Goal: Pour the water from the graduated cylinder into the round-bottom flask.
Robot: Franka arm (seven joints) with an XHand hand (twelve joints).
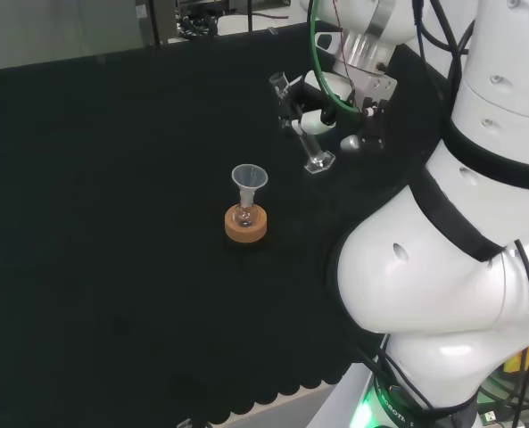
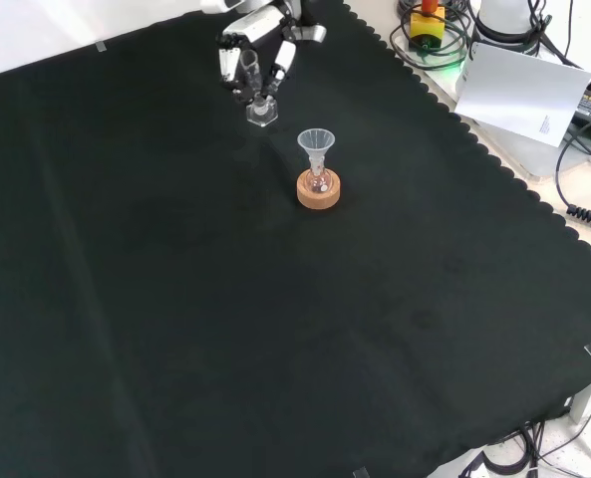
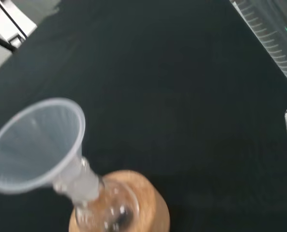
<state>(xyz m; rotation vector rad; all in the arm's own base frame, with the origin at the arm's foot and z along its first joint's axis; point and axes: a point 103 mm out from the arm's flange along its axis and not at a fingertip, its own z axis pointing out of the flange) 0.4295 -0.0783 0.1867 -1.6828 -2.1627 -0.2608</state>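
The hand [image 1: 322, 96] is curling its fingers round the graduated cylinder [image 1: 305, 138], holding it tilted with its hexagonal foot [image 1: 319, 164] hanging lowest, and in the head view the foot seems to be clear of the black cloth [image 1: 112, 223], though the view is too poor to be sure. The round-bottom flask [image 2: 319, 181] is sitting in its cork ring [image 2: 318, 192] near the hand, below and to the right of it in the front view, with a clear funnel [image 2: 316, 142] standing in its neck. The main risk lies in the pour: the funnel is resting loosely and top-heavy on a small flask, so a cylinder lip coming in too low could be knocking it out or tipping the flask off the ring. Tilting too fast would be sending water past the funnel rim onto the cloth. Clear glass could also be slipping within the fingers as the cylinder turns. Graduation lines are showing on the cylinder in the wrist view, but no numbers or brand can be read.
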